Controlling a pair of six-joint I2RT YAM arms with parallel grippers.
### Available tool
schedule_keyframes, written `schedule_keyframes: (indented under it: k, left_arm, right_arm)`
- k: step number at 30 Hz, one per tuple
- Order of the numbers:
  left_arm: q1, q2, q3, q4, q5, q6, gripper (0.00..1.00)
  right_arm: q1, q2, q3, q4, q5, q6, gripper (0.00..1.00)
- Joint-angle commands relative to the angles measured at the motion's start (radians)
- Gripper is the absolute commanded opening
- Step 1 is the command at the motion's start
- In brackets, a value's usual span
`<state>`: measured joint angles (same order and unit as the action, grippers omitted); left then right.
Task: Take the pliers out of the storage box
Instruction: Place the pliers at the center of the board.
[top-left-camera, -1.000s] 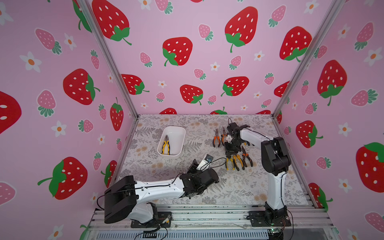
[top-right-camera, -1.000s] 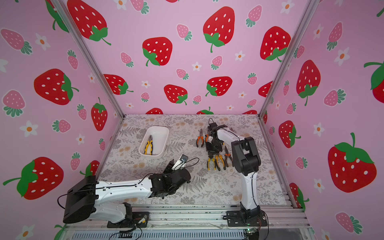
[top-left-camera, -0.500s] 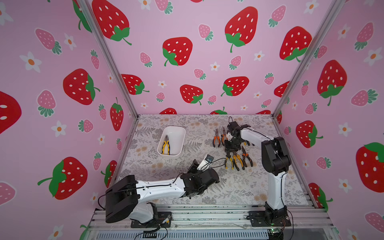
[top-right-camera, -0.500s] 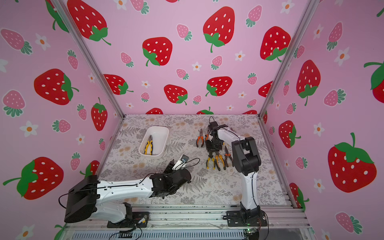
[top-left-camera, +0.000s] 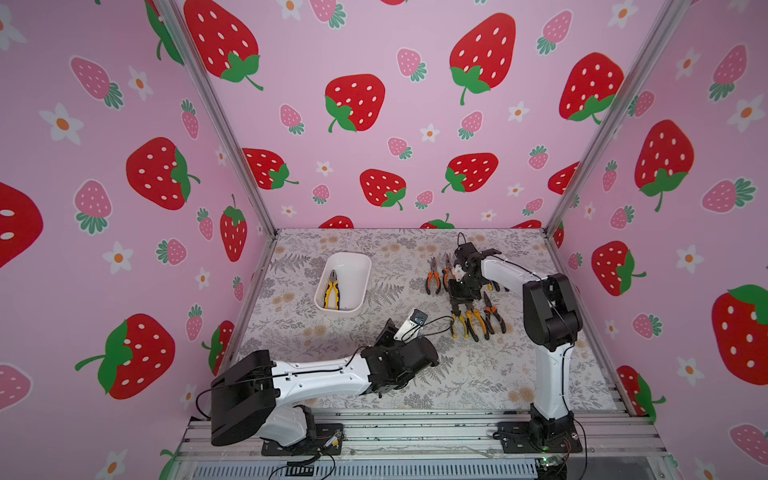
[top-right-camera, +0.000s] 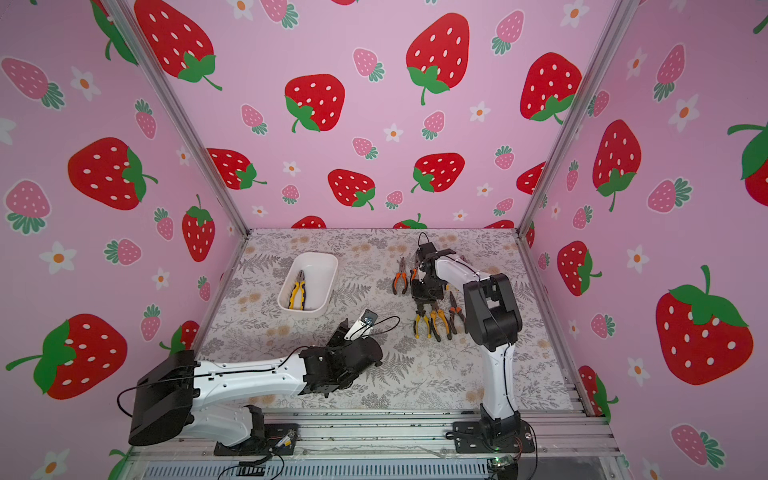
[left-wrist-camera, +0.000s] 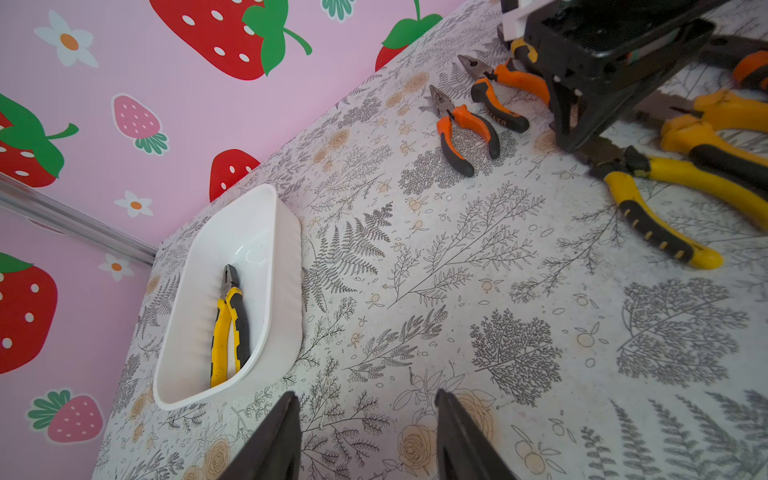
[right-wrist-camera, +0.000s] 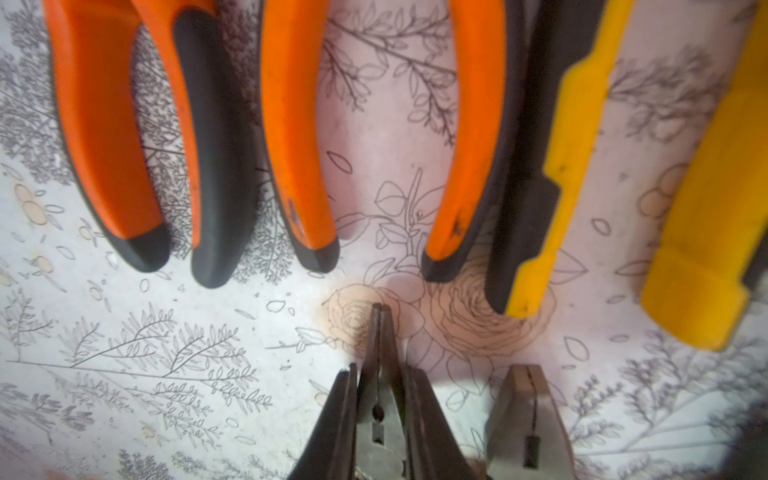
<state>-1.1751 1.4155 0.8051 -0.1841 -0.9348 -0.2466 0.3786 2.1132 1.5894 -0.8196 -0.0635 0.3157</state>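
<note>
While most pairs lie out on the surface (top-left-camera: 478, 374), one yellow pliers (top-left-camera: 331, 296) is in the box (top-left-camera: 353, 270), left of centre in both top views. It lies flat in the box's lower left part, handles together, nose pointing up the frame.

The right gripper (right-wrist-camera: 379, 368) is closed on the pointed pliers (right-wrist-camera: 378, 395). In the right wrist view its two dark fingers (right-wrist-camera: 338, 419) press against either side of the grey nose, low in the middle of the frame. Just right of them lies the head of the blunt pliers (right-wrist-camera: 525, 415), untouched. Across the top of that frame hang the handle ends of two orange pliers (right-wrist-camera: 104, 145), and at the upper right there are yellow-and-black handles (their heads are out of frame). In both top views this gripper points down, right of centre, onto the left end of the lower of two rows of pliers. Yellow handles stick out below it toward the bottom of the frame.

The left gripper (left-wrist-camera: 365, 395) is open with nothing between its tips. They show at the bottom edge of the left wrist view, over bare surface near the box's lower corner. In both top views the left arm (top-left-camera: 316, 374) lies low across the lower middle, apart from the box and from both rows.
</note>
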Motion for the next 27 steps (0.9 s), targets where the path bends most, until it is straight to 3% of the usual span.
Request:
schedule_keyframes:
  k: [1, 27]
  left_arm:
    - [0.003, 0.008, 0.043, -0.009, -0.022, 0.000, 0.53]
    - [0.004, -0.019, 0.024, -0.003, -0.021, -0.005, 0.53]
  right_arm:
    - [-0.001, -0.030, -0.008, -0.010, -0.009, 0.027, 0.20]
    - [0.013, -0.048, -0.033, -0.001, -0.038, 0.081, 0.21]
